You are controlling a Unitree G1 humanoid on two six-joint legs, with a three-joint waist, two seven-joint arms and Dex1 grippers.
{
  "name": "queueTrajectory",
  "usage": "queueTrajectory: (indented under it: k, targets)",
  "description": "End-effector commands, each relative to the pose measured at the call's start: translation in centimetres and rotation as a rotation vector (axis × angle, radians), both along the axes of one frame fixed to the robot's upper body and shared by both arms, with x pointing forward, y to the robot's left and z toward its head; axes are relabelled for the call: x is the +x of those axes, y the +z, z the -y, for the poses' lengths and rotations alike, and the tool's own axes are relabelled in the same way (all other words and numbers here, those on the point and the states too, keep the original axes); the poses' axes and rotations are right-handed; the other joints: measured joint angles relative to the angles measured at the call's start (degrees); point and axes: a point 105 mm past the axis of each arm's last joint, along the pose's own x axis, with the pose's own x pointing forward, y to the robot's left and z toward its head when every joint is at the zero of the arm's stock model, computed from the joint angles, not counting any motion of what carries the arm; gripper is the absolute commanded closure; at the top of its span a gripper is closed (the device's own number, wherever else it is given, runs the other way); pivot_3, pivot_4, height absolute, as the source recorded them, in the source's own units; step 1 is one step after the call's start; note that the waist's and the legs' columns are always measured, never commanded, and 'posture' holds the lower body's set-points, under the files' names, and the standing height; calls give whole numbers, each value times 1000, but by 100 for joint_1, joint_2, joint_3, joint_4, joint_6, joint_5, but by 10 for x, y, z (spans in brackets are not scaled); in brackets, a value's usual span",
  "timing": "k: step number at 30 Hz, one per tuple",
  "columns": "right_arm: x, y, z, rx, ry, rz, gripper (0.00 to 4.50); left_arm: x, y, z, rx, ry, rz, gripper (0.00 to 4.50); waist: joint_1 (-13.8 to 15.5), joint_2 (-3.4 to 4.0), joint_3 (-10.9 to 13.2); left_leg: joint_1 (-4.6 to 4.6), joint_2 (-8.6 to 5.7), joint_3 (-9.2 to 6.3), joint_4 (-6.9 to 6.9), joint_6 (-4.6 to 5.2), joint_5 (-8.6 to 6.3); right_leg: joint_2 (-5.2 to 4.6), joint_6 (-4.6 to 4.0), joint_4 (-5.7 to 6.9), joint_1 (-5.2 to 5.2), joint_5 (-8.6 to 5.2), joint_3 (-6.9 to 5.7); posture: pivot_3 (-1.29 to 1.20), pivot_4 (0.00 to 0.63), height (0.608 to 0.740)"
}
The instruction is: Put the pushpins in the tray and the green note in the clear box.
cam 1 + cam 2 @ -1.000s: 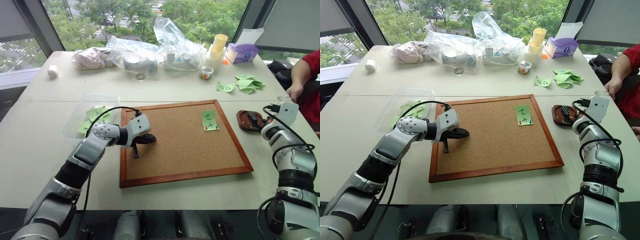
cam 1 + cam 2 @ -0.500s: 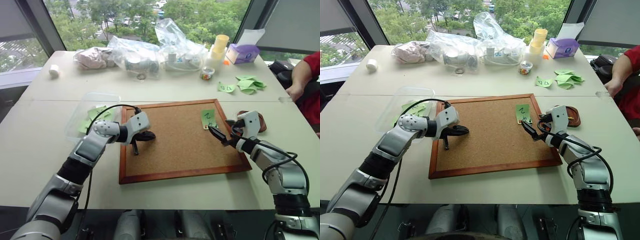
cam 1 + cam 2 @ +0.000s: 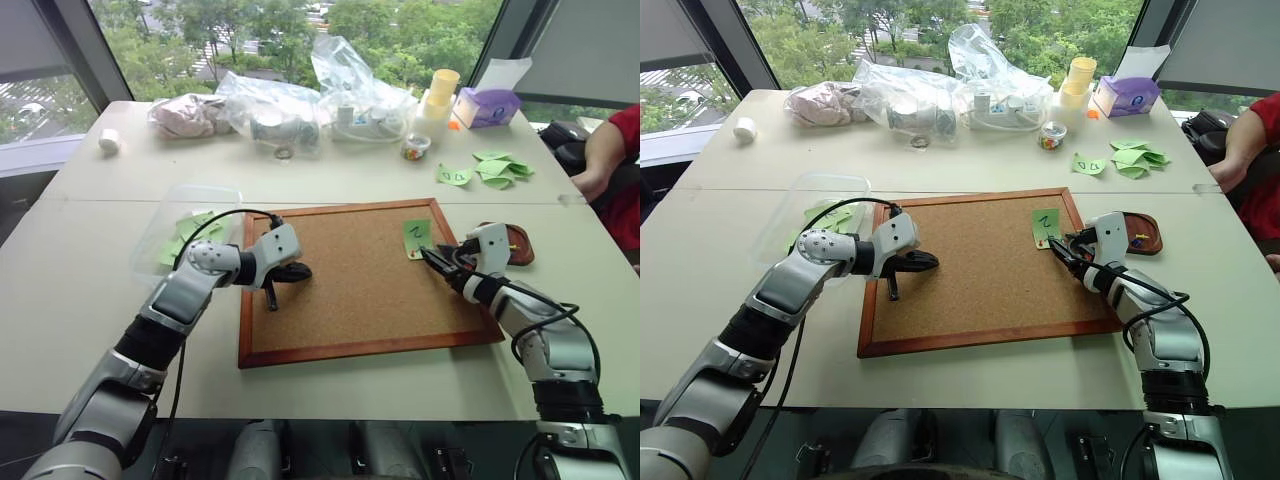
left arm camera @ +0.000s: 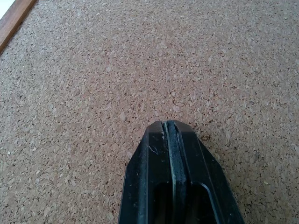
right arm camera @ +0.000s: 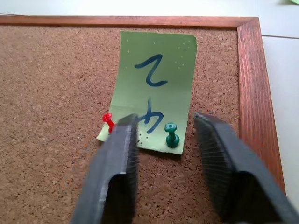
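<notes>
Pale matte table (image 3: 90, 260) beneath big windows, listed from largest item down.

Corkboard (image 3: 350, 300): flat granular cork panel in a reddish wooden frame, lying centre. My left tool (image 3: 285, 277) rests on its near-left area, fingers pressed together, empty.

Clear box (image 3: 165, 225): transparent thin-walled plastic tub with rounded corners, just beyond the board's far-left corner, green slips already inside.

Tray (image 3: 1145, 238): small dark wooden dish with raised rim, just off the board's right edge; a few tiny coloured pins lie in it.

Green note (image 5: 156, 86): light-green paper rectangle with dark blue scribble, pinned near the board's far-right corner.

Right tool (image 5: 166, 140): ribbed black fingers apart, straddling the note's lower edge and the green pin; nothing held.

Pushpins: green pin (image 5: 171, 135) through the note's lower edge, red pin (image 5: 108, 120) at its lower-left corner, glossy plastic heads.

Risks, in my judgement: closing on paper together with the pin could tear the slip; a small slick head may squirt out and roll; one finger sits close to the red pin and might knock it.
</notes>
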Motion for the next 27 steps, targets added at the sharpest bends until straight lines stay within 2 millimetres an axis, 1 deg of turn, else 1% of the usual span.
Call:
queueTrajectory:
  k: [1,5,12,14,18,27]
  targets:
    - [5,15,0,6,-2,64,4418,0,1,-3,10,16,14,4500,0,0,0,0,0,1,0,0,0,0,0,0,0,0,0,0,150,735]
    - [3,24,5,40,-30,115,4418,0,0,-4,14,18,13,4500,0,0,0,0,0,0,0,0,0,0,0,0,0,0,0,0,150,735]
    - [-1,29,9,97,-67,148,4418,-2,-2,-3,17,9,-1,4500,1,0,0,-1,1,0,-1,0,0,0,0,0,-1,0,0,0,150,735]
    - [-1,31,10,104,-79,160,4418,-3,-2,-2,19,4,-6,4500,0,0,0,-1,0,1,0,0,0,0,0,0,-1,0,0,0,150,735]
    - [1,40,16,175,-121,183,4418,-4,-5,-1,23,-8,-23,4500,0,1,0,-1,0,0,-1,0,0,0,0,0,-1,0,0,0,150,735]
    - [2,41,20,196,-139,177,4418,-7,-7,0,22,-14,-32,4500,0,1,1,-2,1,0,-1,0,0,-1,0,0,-1,0,0,0,150,735]
